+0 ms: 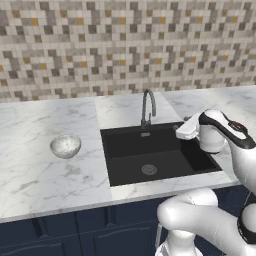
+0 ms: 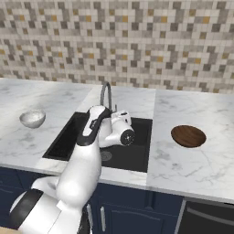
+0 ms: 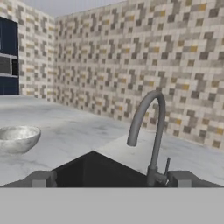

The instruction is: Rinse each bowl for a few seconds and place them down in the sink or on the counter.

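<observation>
Bowls wait untouched, the speckled one [image 1: 65,145] on the counter [image 1: 45,175] left of the sink [image 1: 150,150], the brown one [image 2: 188,135] right of it, while the gripper [image 3: 111,178] (jaws apart, empty) hovers over the basin facing the faucet [image 3: 151,127]; next, I judge, reach for a bowl.
</observation>
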Robot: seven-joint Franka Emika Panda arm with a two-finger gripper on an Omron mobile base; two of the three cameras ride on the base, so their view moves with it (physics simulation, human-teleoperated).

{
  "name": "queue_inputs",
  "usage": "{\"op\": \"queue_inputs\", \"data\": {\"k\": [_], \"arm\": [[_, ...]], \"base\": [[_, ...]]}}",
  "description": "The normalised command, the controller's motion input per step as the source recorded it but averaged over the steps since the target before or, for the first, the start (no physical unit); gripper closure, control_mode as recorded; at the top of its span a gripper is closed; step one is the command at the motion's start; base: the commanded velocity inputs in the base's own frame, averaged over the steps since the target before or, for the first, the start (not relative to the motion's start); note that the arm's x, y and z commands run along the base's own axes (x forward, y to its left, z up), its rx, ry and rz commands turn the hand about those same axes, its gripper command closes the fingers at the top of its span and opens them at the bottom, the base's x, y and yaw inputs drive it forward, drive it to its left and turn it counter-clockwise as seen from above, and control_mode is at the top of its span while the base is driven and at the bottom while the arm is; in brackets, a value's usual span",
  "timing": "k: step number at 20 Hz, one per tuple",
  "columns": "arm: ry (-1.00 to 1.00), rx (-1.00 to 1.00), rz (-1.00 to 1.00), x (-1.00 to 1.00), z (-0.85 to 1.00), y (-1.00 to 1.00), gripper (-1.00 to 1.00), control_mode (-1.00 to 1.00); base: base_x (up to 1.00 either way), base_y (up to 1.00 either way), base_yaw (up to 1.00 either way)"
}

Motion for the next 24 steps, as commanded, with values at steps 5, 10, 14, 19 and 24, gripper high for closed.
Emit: {"op": "queue_inputs", "data": {"k": [5,10,14,19,24], "arm": [[0.01,0.01,0.00,0.28,-0.01,0.06,-1.00,-1.00],[0.00,0.02,0.01,0.26,-0.03,0.07,-1.00,-1.00],[0.00,0.03,0.00,0.20,-0.04,0.08,-1.00,-1.00],[-0.01,0.03,0.01,0.20,-0.09,0.05,-1.00,-1.00],[-0.02,0.03,0.01,0.25,-0.09,0.02,-1.00,-1.00]], "base": [[0.00,0.00,0.00],[0.00,0.00,0.00],[0.00,0.00,0.00],[0.00,0.00,0.00],[0.00,0.00,0.00]]}}
